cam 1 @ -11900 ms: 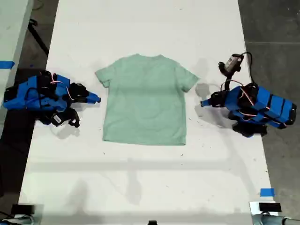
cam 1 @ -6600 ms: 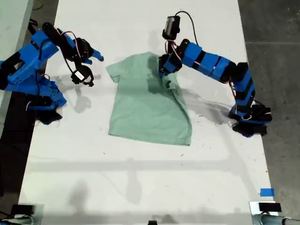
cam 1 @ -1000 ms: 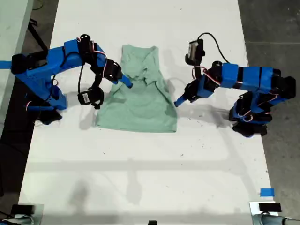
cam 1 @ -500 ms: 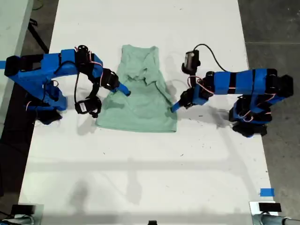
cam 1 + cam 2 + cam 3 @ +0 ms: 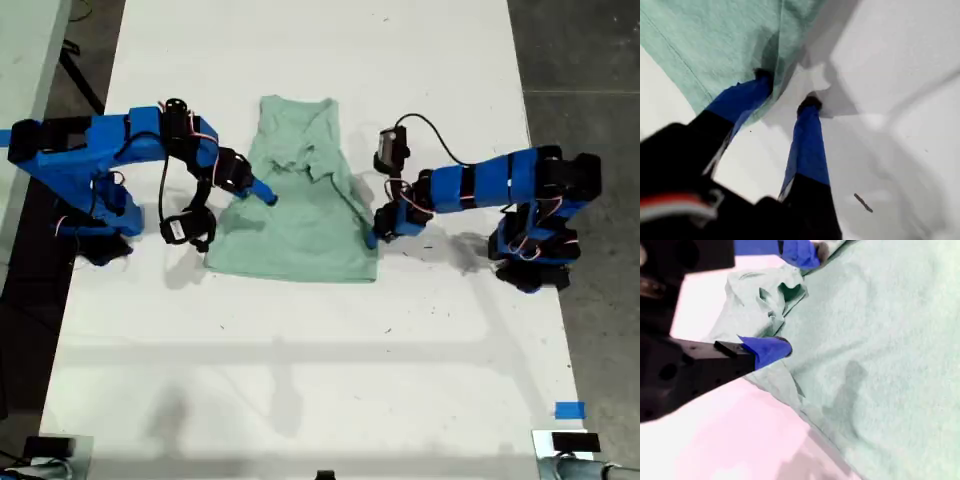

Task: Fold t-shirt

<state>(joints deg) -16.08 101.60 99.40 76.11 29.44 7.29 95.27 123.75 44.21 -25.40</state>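
The pale mint-green t-shirt (image 5: 297,205) is lying on the white tabletop (image 5: 310,350) between the two arms, both sleeves turned inward so the top is narrowing toward the neck while the hem is spreading wide; cloth is bunching near the middle; compared with half a second earlier, the arm on the exterior view's right has moved closer and is now reaching the shirt's edge; my first claw (image 5: 785,92) is spread, one finger on the cloth edge and one on bare tabletop; my second claw (image 5: 790,300) is also standing spread over the bunched fold on the shirt's opposite side
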